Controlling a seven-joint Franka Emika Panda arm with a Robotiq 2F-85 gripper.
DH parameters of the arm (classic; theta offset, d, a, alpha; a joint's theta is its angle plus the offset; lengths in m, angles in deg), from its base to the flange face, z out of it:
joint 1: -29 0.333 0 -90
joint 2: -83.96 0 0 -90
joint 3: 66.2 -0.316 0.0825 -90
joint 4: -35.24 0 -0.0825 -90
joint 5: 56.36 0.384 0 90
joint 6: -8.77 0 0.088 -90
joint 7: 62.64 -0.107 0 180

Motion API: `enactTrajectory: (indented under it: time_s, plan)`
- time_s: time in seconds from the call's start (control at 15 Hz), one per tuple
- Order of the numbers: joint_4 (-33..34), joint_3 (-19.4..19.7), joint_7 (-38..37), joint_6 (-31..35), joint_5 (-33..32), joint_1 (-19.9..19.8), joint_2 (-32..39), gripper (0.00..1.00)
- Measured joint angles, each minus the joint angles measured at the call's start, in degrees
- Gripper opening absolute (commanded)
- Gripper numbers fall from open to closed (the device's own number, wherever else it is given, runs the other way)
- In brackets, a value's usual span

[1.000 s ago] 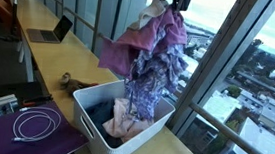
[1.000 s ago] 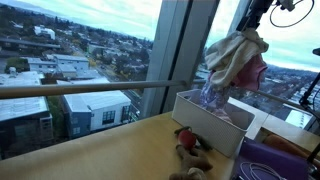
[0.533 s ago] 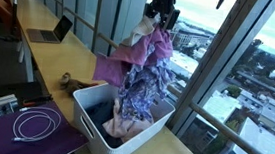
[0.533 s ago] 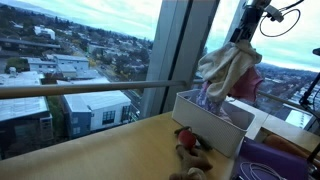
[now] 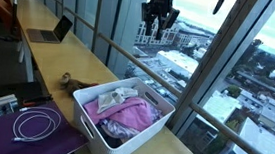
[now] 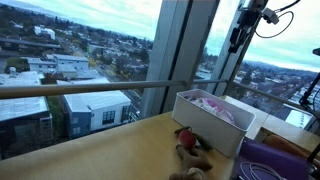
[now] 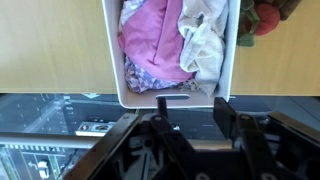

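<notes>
Lying in the bin now, dropped clothes.

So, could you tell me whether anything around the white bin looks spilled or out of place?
Nothing stands out. The clothes lie heaped inside the white bin, a stuffed toy lies beside it, and the gripper hangs open and empty above.

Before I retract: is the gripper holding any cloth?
No, the gripper hangs open and empty above the bin, clothes lying inside.

Opposing exterior views, wrist overhead, bin shared
</notes>
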Motion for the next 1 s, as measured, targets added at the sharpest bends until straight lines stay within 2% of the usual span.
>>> enactTrajectory:
  time_s: [0.13,0.2,0.4,0.53,1.0]
  plan:
    - [0.3,0.0,0.3,0.0,0.0,0.0,-0.2,0.99]
    - [0.4,-0.1,0.3,0.0,0.0,0.1,-0.4,1.00]
    - [-0.3,-1.5,0.0,0.2,0.1,1.5,-0.6,1.00]
    - [-2.3,-3.6,-1.7,1.8,0.1,3.7,-0.5,1.00]
    - [-17.0,-9.8,-11.9,12.8,0.1,12.2,-0.1,1.00]
